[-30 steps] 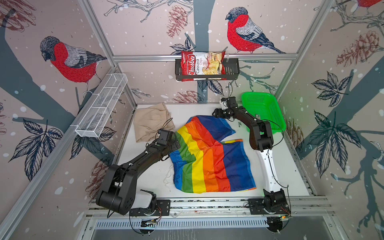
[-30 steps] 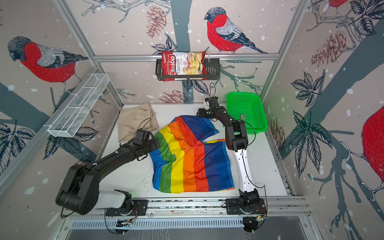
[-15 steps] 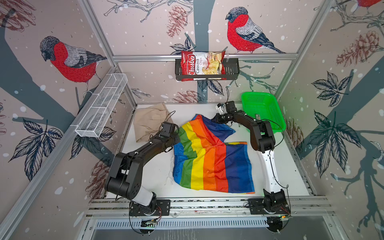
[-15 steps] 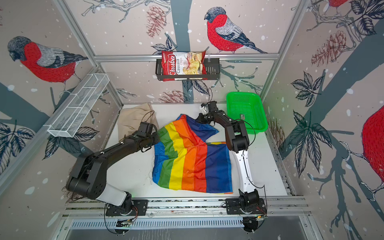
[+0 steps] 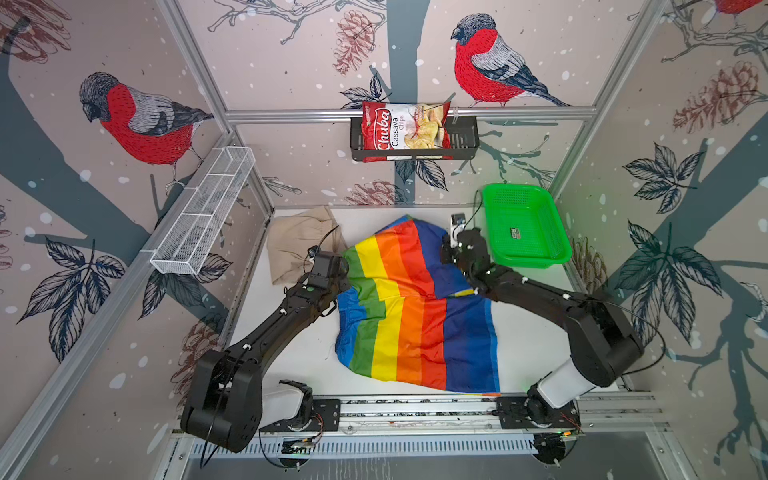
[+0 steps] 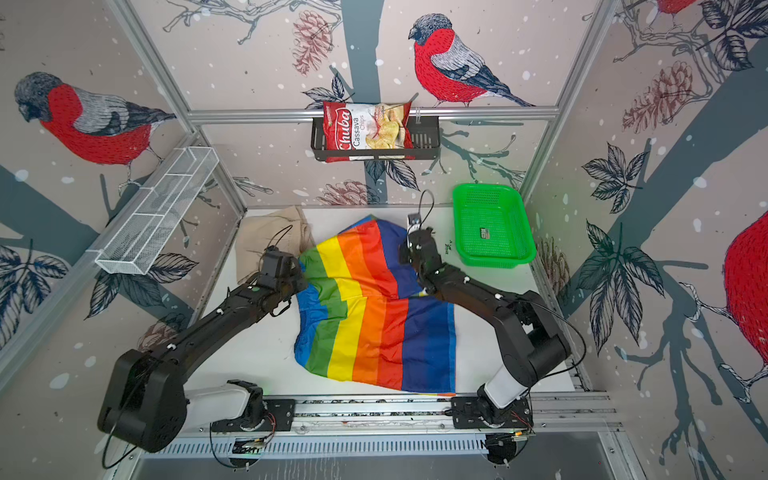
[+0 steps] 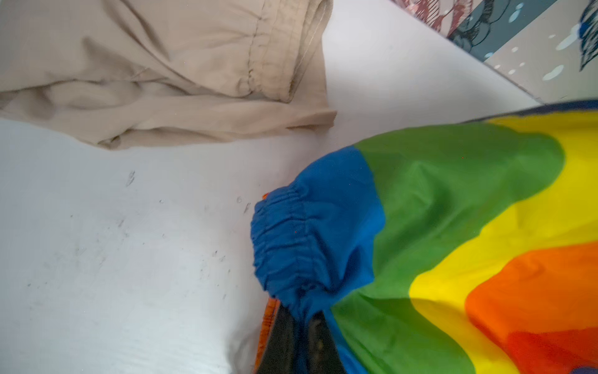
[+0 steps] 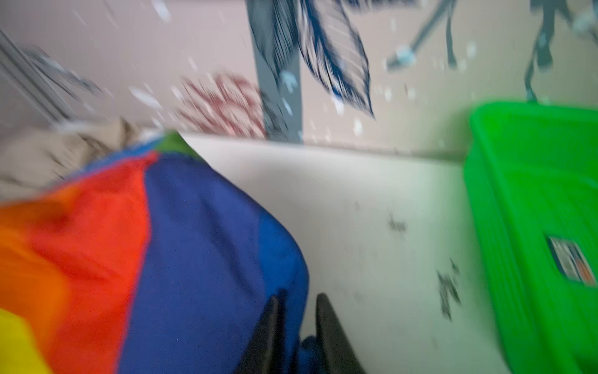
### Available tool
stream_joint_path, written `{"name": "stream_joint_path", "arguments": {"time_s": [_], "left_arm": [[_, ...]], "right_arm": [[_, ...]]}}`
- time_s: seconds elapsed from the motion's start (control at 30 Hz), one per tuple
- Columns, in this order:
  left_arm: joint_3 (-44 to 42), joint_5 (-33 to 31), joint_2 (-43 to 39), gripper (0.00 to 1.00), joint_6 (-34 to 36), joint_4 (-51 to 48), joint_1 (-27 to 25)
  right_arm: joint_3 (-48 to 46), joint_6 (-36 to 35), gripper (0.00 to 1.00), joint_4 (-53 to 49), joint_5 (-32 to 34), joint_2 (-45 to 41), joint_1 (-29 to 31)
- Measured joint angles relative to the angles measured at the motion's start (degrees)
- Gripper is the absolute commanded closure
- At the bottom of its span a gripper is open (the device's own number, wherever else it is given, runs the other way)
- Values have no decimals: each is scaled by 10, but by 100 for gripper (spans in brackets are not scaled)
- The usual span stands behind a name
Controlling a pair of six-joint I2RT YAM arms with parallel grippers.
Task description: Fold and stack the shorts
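1. My left arm stretches toward one o'clock; left gripper [image 7: 299, 320] clamped on the waistband of the rainbow shorts [image 5: 415, 324], mid-table.
2. My right arm reaches toward eleven o'clock; right gripper [image 8: 299, 311], nearly closed, pinches their blue edge.
3. At eleven o'clock, the beige shorts [image 5: 295, 241].

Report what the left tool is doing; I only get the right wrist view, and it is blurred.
Observer: The left tool is shut on the gathered blue elastic edge of the rainbow shorts.
Operator: Describe the near side of them.
Observer: In both top views the near half lies flat on the table, close to its front edge.
Operator: Check the other pair.
Observer: The beige shorts lie folded in the far left corner.
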Motion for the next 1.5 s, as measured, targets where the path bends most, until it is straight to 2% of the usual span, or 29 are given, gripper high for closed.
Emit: {"name": "stream_joint_path", "arguments": {"time_s": [0.1, 0.23, 0.43, 0.53, 0.73, 0.83, 0.93, 1.03, 1.07, 1.13, 1.17, 1.2, 1.27, 1.4, 1.5], "left_arm": [[-9, -2, 9, 100, -5, 2, 0], [-11, -4, 26, 100, -10, 3, 0], [-12, -10, 44, 100, -12, 6, 0], [-14, -12, 57, 100, -13, 9, 0], [-19, -12, 80, 100, -13, 18, 0], [-19, -12, 85, 100, -13, 20, 0], [-19, -12, 88, 100, -13, 20, 0], [-18, -12, 92, 100, -13, 21, 0], [-18, -11, 92, 93, -13, 21, 0], [-17, -1, 92, 54, -12, 21, 0], [-13, 6, 92, 42, -7, 19, 0], [-8, 16, 91, 36, -8, 17, 0], [7, 26, 82, 33, -8, 0, 0], [37, 12, 21, 30, -7, -51, 0], [62, -4, -34, 29, 3, -81, -1]], "right_arm": [[-79, 13, 70, 24, 69, -8, 34], [-142, 50, 67, 42, 120, -20, 76], [-163, 78, 33, 35, 124, -109, 83], [-156, 78, 25, 24, 83, -163, 84], [-146, 111, 26, -21, -72, -190, 109], [-139, 125, 25, -56, -123, -191, 107], [-110, 138, 31, -89, -148, -194, 37], [-22, 148, 37, -128, -177, -136, -60], [14, 149, 42, -141, -184, -107, -84], [103, 143, 53, -184, -206, -32, -118], [145, 136, 53, -195, -223, 7, -127], [180, 135, 52, -202, -240, 44, -135], [231, 125, 47, -225, -272, 108, -145], [302, 121, 26, -257, -292, 198, -146], [379, 118, 20, -277, -292, 268, -146]]}}
